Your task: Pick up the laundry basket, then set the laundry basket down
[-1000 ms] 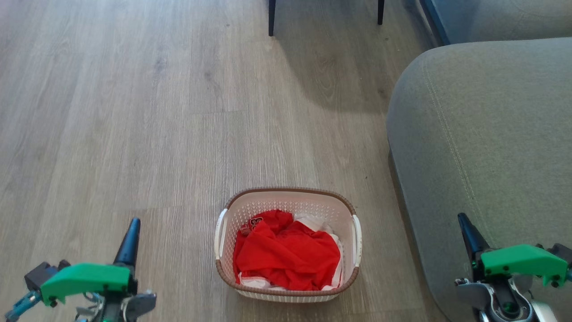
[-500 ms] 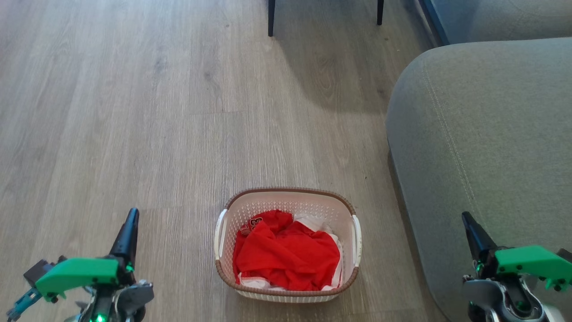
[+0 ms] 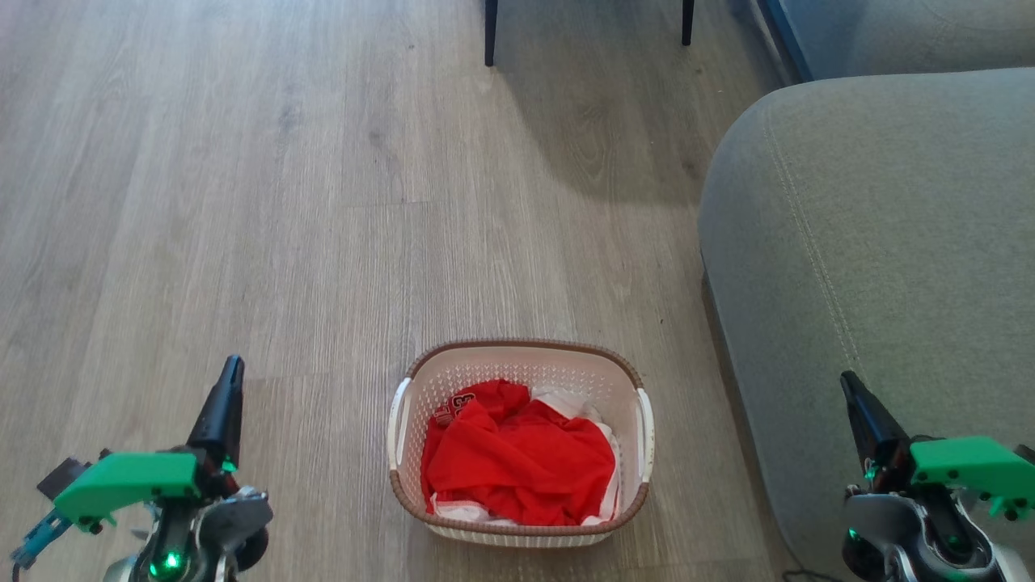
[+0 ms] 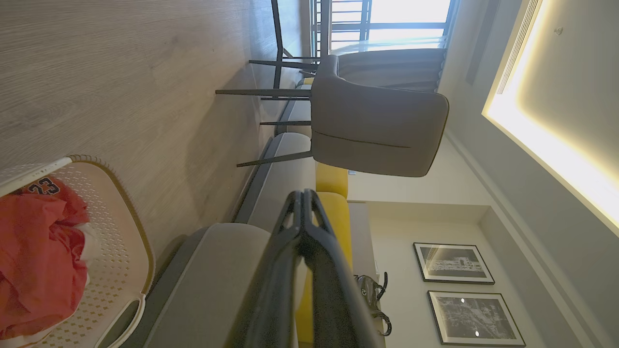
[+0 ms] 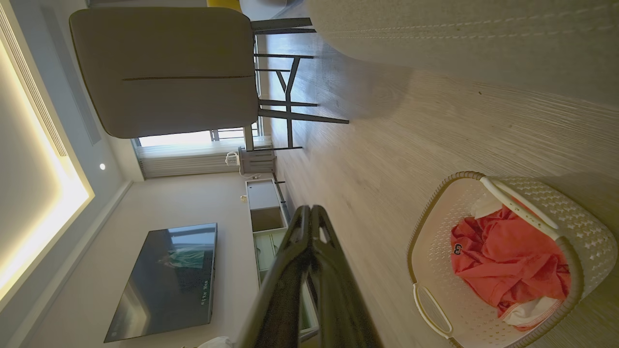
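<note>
Forward creeps your left gripper and outward drifts your right gripper, jaws of both pressed together on nothing, while the laundry basket sits on the floor between them, near the sofa; approaching or retreating, keep both arms level.

Home living room: grey sofa, wall television, framed pictures, upholstered chair, wood-plank floor, laundry basket holding clothes.

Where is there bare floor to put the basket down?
The wooden floor is bare left of the laundry basket and ahead of it, up to the chair legs. It is tight on the right, where the grey sofa stands close beside the basket.
</note>
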`<state>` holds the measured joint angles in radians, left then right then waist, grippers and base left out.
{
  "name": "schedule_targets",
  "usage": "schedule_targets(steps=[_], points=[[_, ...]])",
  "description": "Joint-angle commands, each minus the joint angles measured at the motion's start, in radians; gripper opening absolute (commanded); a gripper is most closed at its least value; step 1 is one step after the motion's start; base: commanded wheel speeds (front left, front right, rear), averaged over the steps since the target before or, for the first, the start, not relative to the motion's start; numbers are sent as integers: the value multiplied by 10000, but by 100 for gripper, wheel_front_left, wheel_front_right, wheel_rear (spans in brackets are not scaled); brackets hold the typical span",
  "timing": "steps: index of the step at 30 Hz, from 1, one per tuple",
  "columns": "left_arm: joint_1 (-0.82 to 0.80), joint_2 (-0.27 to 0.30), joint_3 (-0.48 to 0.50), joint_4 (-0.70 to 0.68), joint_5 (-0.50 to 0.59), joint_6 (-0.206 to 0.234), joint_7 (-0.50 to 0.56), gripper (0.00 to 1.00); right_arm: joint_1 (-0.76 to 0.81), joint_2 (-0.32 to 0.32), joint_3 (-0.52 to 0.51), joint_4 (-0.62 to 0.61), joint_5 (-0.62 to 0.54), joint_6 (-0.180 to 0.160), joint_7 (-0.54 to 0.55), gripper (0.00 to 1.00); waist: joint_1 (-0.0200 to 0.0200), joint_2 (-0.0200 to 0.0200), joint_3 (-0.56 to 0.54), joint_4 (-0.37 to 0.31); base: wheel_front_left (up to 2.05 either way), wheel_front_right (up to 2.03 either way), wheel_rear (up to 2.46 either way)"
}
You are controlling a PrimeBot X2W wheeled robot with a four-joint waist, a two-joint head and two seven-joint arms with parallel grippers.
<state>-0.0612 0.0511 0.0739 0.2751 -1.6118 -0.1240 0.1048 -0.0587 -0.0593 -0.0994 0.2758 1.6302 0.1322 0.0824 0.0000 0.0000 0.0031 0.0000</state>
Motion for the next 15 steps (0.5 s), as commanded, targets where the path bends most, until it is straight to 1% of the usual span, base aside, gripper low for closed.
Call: schedule_targets(steps=[1, 15], points=[[-463, 39, 341, -299, -16, -67, 38, 0, -465, -126, 157, -328, 34, -15, 67, 0, 0, 0, 0, 0, 0, 0, 0], [-465, 29, 355, -299, -4, -67, 49, 0, -469, -89, 104, -324, -10, -15, 110, 0, 0, 0, 0, 0, 0, 0, 0]])
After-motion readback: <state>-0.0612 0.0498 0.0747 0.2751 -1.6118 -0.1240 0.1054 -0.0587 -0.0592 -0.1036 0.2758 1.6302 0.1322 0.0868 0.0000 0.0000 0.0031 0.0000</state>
